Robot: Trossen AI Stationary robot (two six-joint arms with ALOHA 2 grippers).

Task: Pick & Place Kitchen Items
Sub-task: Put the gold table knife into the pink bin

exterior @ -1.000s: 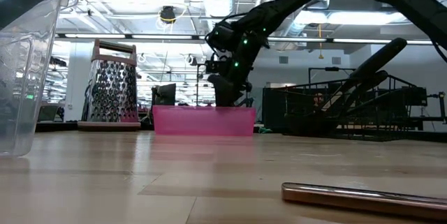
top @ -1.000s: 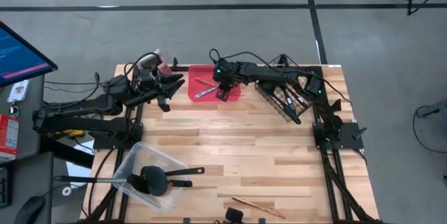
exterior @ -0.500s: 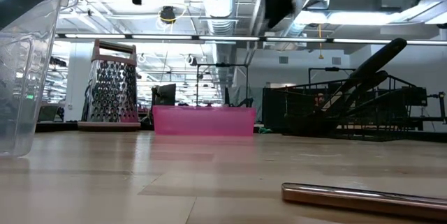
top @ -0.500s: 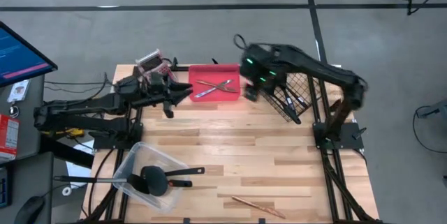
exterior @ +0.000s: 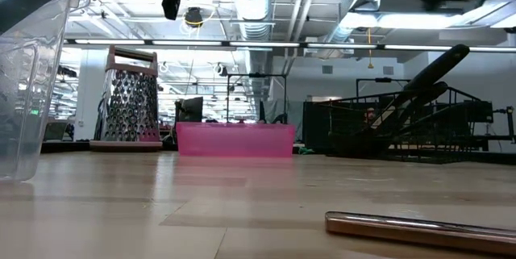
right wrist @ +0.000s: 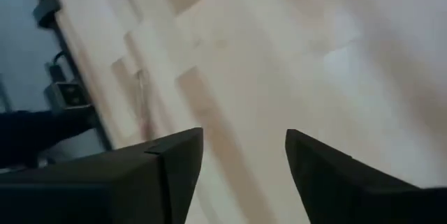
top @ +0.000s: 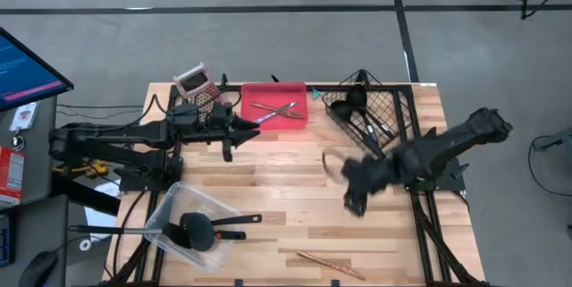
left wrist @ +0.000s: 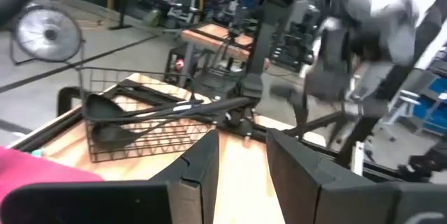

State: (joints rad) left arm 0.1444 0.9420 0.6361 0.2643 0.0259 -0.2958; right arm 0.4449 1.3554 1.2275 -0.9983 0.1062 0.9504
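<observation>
A thin silver utensil and a copper-coloured one lie crossed in the pink tray (top: 299, 119) at the far edge. Black ladles and spoons (top: 359, 115) lean in the wire basket (top: 386, 106), also seen in the left wrist view as basket (left wrist: 150, 140). A black ladle (top: 198, 231) lies in the tilted clear tub (top: 165, 208), its handle over the rim. A copper-coloured piece (top: 317, 262) lies flat near the front edge. My left gripper (top: 239, 133) hangs level just left of the tray, open and empty (left wrist: 242, 142). My right gripper (top: 352, 198), blurred, hangs open over bare wood (right wrist: 244, 140).
A metal box grater with a pink top (top: 195, 85) stands at the far left behind my left arm. A small black object (top: 299, 275) sits at the front edge. Bare wood lies between the tray and the tub.
My right gripper has risen from the pink tray and swung fast toward the table's right and near side, now over the middle right. A silver utensil lies in the tray where it stood. My left gripper has moved right toward the tray and sunk a little.
</observation>
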